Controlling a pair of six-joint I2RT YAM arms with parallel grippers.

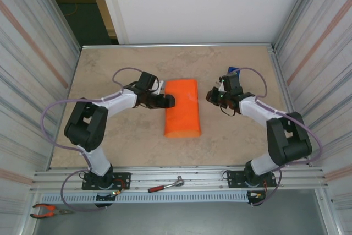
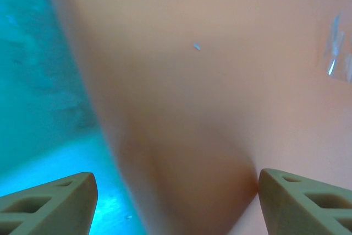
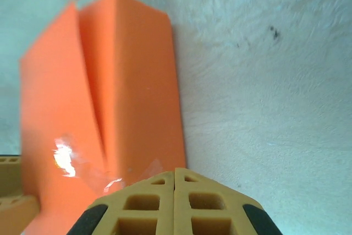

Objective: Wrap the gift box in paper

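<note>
left pincer (image 1: 170,101) apart, right pincer (image 1: 210,96) together; beige mottled table (image 1: 110,70), ribbed walls (image 1: 33,53) beside.

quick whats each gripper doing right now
left gripper: open, fingers spread wide against the orange paper.
right gripper: closed, holding nothing.

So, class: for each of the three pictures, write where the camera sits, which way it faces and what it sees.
Top external: above and behind the arms, facing down on the table; both arms, left hand, right hand, the paper.
Left wrist: on the left arm, facing the paper close up; its own fingertips apart.
Right wrist: on the right arm, facing paper and table over its shut fingertips.
Shared: all three show the orange paper.
</note>
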